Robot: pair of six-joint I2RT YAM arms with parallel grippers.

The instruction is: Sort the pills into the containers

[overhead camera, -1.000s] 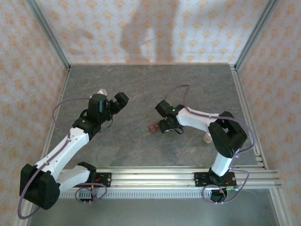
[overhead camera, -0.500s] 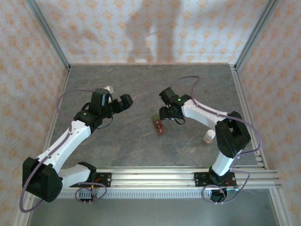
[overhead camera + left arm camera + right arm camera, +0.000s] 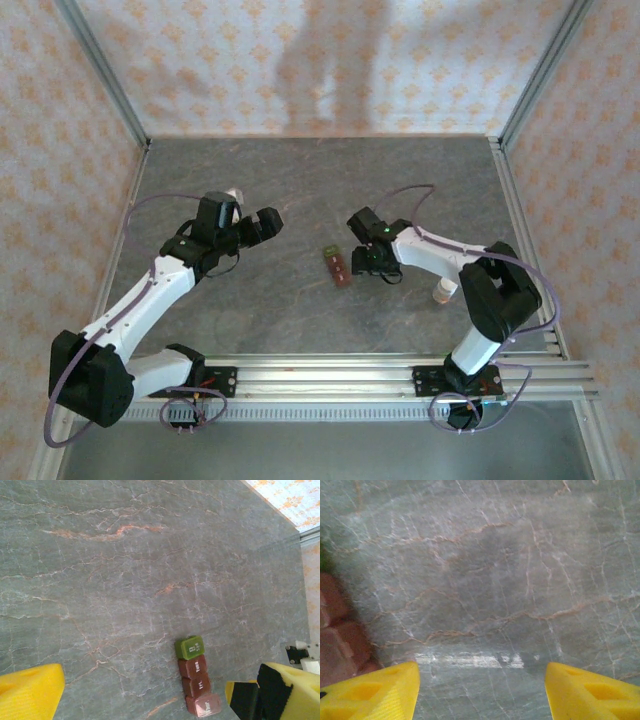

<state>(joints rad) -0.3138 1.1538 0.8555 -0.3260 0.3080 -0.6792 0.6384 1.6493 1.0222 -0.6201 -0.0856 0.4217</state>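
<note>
At nine o'clock on the grey, veined stone-look table, seen from above, the white-and-black left arm's gripper hangs with its jaws released and nothing between them. In the left wrist view its yellow foam-padded fingers stand far apart at the lower corners, and the gap between them shows table and the containers' brown end.

Near the table's middle, at about four o'clock from that gripper and well apart from it, lie the containers: a short plastic strip of four joined small box compartments. It runs roughly from eleven to five o'clock. The far-end box is green and the other three are reddish-brown. The left wrist view shows white lettering on the lids, short for days of the week, and the last brown box looks paler and glossier than its neighbours.

Just beside the strip, at its three o'clock, is the right gripper. In the right wrist view its yellow fingers are parted over bare table, gripping nothing, and the brown boxes lie at the nine o'clock edge.

Further out, at about four o'clock from the strip, stands a small white-capped orange bottle.
</note>
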